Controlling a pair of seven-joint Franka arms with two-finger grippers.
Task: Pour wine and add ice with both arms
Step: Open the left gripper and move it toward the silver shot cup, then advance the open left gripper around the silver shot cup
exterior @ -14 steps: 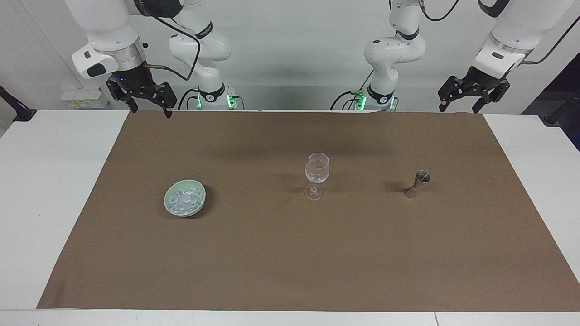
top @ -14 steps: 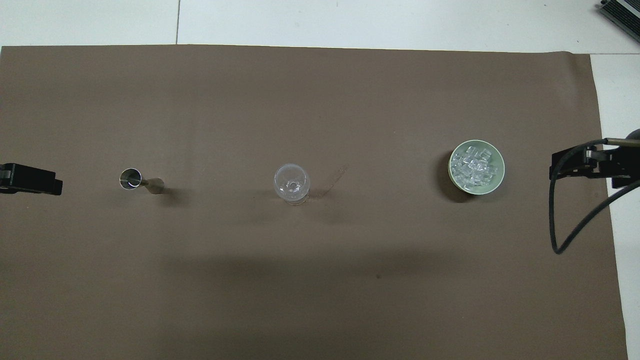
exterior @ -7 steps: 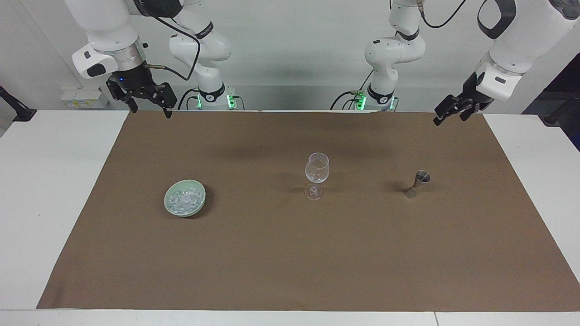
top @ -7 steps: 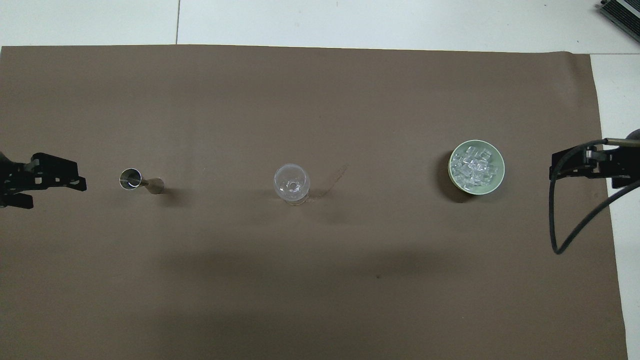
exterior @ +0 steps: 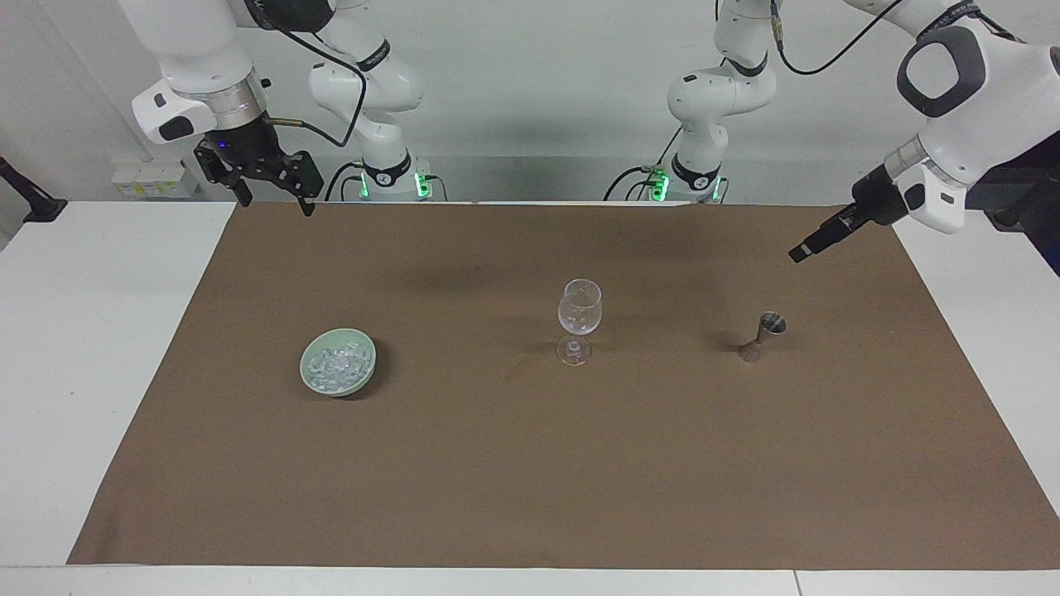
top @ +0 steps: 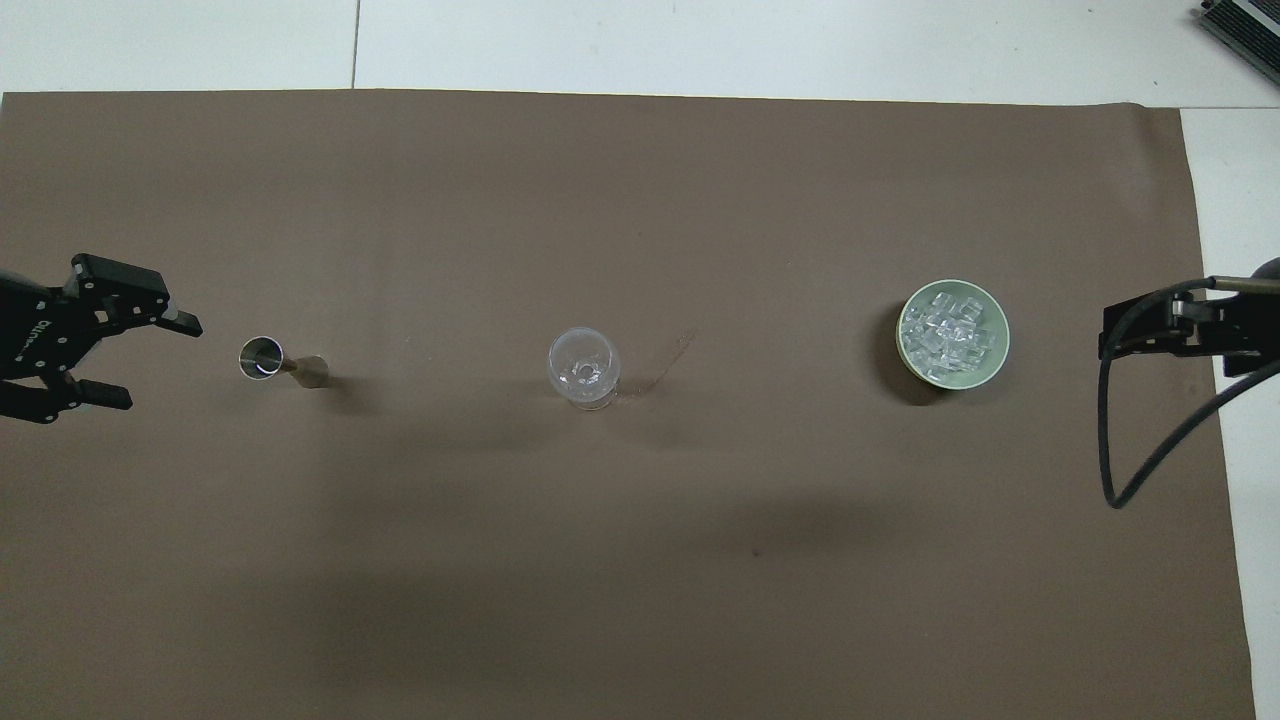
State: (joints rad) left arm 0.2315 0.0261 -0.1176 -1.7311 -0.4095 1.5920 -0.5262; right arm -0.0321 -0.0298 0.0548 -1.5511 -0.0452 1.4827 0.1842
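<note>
A clear wine glass (exterior: 579,319) (top: 583,367) stands upright mid-mat. The wine is out of view. A small steel jigger (exterior: 766,335) (top: 280,362) stands toward the left arm's end. The ice (exterior: 335,364) (top: 945,330) is heaped in a pale green bowl (exterior: 364,372) (top: 995,360) toward the right arm's end. My left gripper (exterior: 802,251) (top: 155,362) hangs open and empty over the mat beside the jigger, its fingers pointing at it, apart from it. My right gripper (exterior: 277,203) (top: 1150,335) waits open and empty, raised over the mat's edge beside the bowl.
A brown mat (exterior: 530,463) covers most of the white table (exterior: 91,331). A black cable (top: 1130,470) loops from the right wrist over the mat's edge.
The left arm has swung down and turned its gripper sideways, bringing the open fingers in toward the jigger. The right arm, glass, jigger and bowl have not moved.
</note>
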